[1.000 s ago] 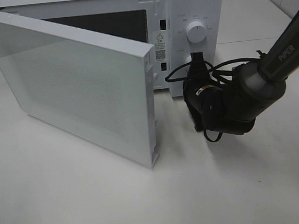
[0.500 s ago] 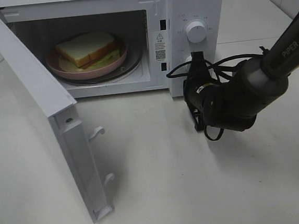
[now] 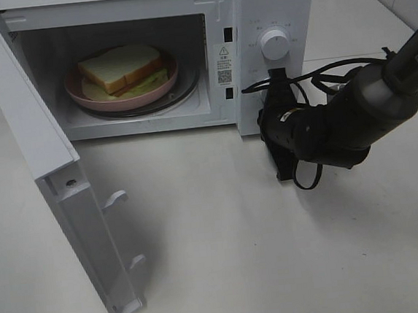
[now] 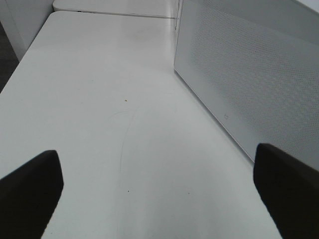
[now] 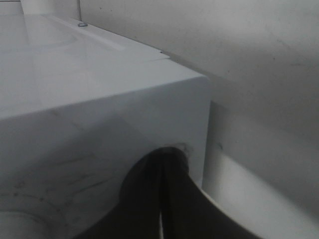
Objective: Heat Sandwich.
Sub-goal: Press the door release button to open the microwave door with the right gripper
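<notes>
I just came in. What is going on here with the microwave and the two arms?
The microwave stands on the white table with its door swung wide open. Inside, the sandwich lies on a pink plate. Neither gripper holds anything. The right gripper is shut, its tips at the control panel just below the round dial; whether it touches the panel is unclear. The left gripper hangs open over the table, beside the door's outer face.
</notes>
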